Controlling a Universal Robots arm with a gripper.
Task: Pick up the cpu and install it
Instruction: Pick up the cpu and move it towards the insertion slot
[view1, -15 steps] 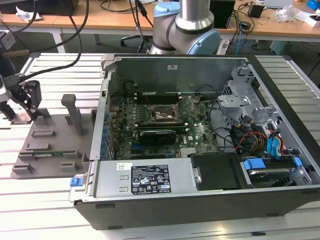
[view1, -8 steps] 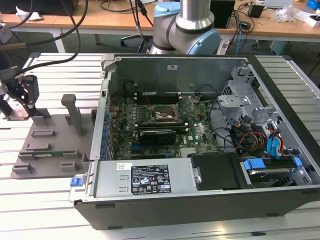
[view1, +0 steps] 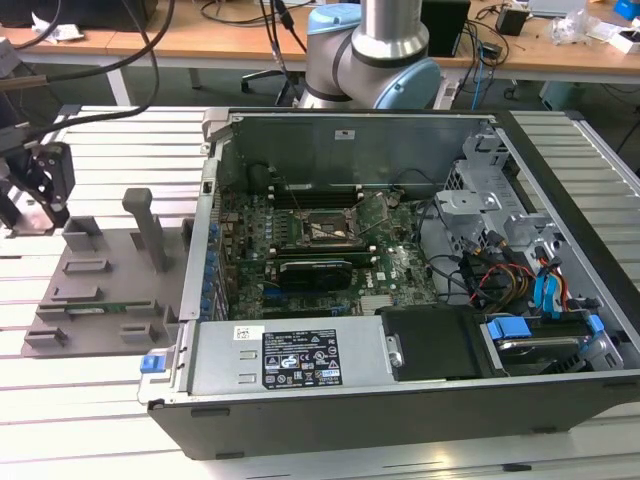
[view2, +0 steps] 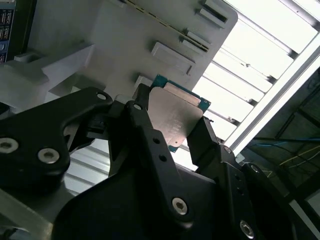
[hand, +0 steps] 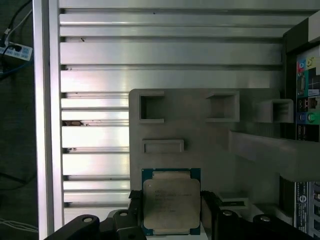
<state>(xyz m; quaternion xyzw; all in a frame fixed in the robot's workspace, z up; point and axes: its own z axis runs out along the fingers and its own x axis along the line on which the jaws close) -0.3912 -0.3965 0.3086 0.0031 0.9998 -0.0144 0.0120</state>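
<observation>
The cpu (hand: 171, 202) is gripped flat betw. the fingers (view2: 200, 140), which are clenched on two opposite edges; prob. so the metal top stays in sight of the cams and the underside isn't touched. In both wrist views it is seen in front of the grey tray (hand: 200, 145). The gripper (view1: 40, 185) is seen at the exterior view's left, over the table (view1: 120, 130) and well apart from the open computer case (view1: 340, 150). The socket (view1: 322, 232) appears unfilled, so install is judged not yet done.
</observation>
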